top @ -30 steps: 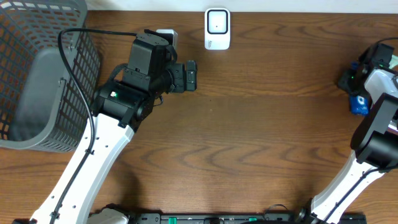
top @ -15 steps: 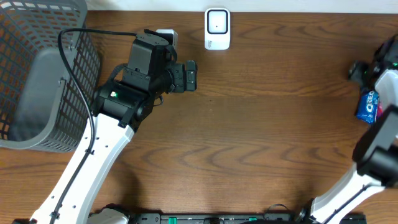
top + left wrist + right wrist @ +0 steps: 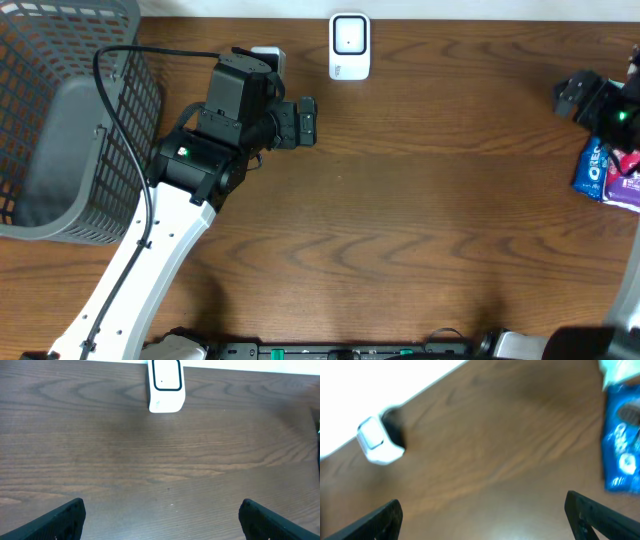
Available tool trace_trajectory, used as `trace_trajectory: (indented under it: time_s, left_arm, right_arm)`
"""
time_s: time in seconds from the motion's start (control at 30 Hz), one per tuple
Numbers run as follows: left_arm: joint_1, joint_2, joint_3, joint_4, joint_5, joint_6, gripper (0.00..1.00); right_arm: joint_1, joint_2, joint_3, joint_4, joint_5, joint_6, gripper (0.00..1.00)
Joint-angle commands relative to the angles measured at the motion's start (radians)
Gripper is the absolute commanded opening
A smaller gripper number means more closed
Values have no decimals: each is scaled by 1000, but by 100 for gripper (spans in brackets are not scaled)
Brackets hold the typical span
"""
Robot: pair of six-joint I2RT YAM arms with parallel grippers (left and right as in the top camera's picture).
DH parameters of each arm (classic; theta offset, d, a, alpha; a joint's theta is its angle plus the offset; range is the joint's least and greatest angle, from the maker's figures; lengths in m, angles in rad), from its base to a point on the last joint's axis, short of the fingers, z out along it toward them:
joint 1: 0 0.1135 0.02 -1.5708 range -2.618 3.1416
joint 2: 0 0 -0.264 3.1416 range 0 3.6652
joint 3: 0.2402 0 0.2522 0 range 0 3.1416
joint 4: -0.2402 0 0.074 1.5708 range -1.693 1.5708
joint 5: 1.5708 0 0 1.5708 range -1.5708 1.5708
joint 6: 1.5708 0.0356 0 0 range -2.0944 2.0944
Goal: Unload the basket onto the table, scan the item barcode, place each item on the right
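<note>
The white barcode scanner [image 3: 349, 45] stands at the table's back edge, also seen in the left wrist view as the scanner [image 3: 166, 385] and, blurred, in the right wrist view as the scanner [image 3: 379, 440]. A blue snack packet [image 3: 592, 168] lies at the far right of the table; the same packet [image 3: 622, 450] shows at the right edge of the right wrist view. My right gripper [image 3: 575, 97] hovers just behind the packet, and the gripper [image 3: 485, 520] is open and empty. My left gripper [image 3: 305, 120] sits left of the scanner; the gripper [image 3: 162, 522] is open over bare wood.
A grey wire basket [image 3: 60, 120] fills the left end of the table, with the left arm's cable running over it. More packaged items [image 3: 625, 185] lie against the blue packet at the right edge. Brown wood stretches between the two arms.
My right gripper has opened and let go of the blue packet, which now lies on the table. The gripper has then moved back and away from it. The left arm has not moved.
</note>
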Motion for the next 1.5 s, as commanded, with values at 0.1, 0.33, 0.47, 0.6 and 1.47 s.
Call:
trace_trajectory:
  time_s: [0.1, 0.33, 0.47, 0.6, 1.47]
  left_arm:
    - [3, 3, 19, -2, -13, -5, 98]
    - [3, 3, 19, -2, -13, -5, 98]
    - [3, 3, 19, -2, -13, -5, 98]
    - [3, 3, 19, -2, -13, -5, 98]
    - [3, 3, 19, -2, -13, -5, 98]
  right_arm:
    - [61, -200, -208, -34, -59, -53, 99]
    - [73, -462, -532, -39, -140, -23, 99]
    - [73, -529, -645, -68, -138, 96, 99]
    - [73, -539, -717, -76, -133, 130, 99]
    - [303, -552, -820, 36, -63, -49, 99]
